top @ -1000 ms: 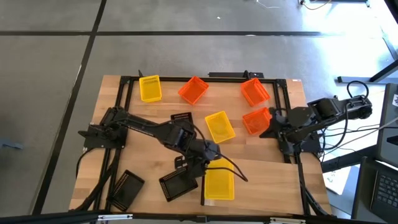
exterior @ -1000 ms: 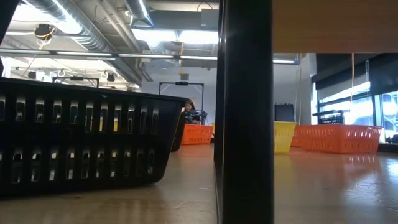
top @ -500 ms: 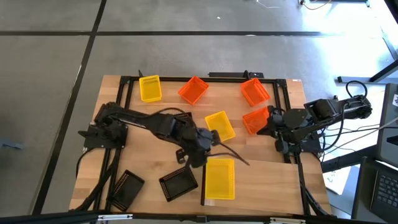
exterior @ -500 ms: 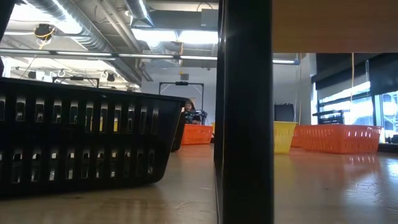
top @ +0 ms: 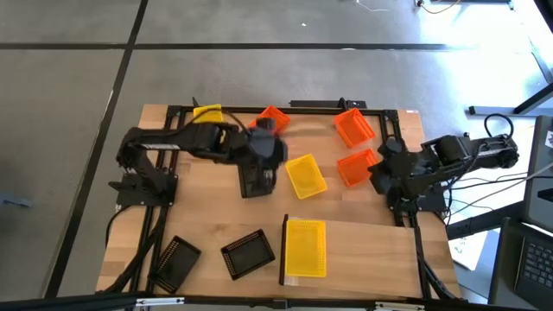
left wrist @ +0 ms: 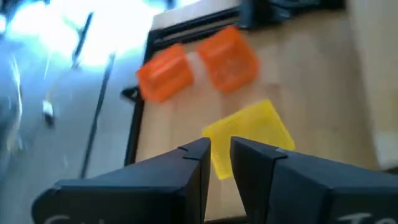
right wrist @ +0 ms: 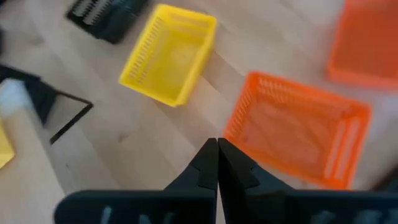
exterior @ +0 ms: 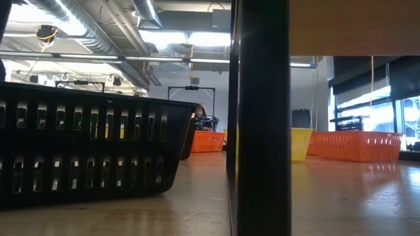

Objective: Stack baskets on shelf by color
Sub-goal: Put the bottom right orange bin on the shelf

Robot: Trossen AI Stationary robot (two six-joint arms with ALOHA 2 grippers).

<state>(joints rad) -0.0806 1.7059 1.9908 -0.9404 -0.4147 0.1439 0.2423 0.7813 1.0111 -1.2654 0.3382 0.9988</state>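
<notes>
My left gripper (top: pixel 256 177) hangs over mid-counter, jaws narrowly parted, empty. Loose yellow basket (top: pixel 305 175) lies just to its right and ahead, long axis skewed to the counter edge; this arm is nearer. Shelf (top: pixel 371 249), near the front edge, carries one yellow basket (top: pixel 304 248). Right gripper (top: pixel 381 175) moves, jaws closed, beside an orange basket (top: pixel 356 167). My arm partly hides the black basket below it.
</notes>
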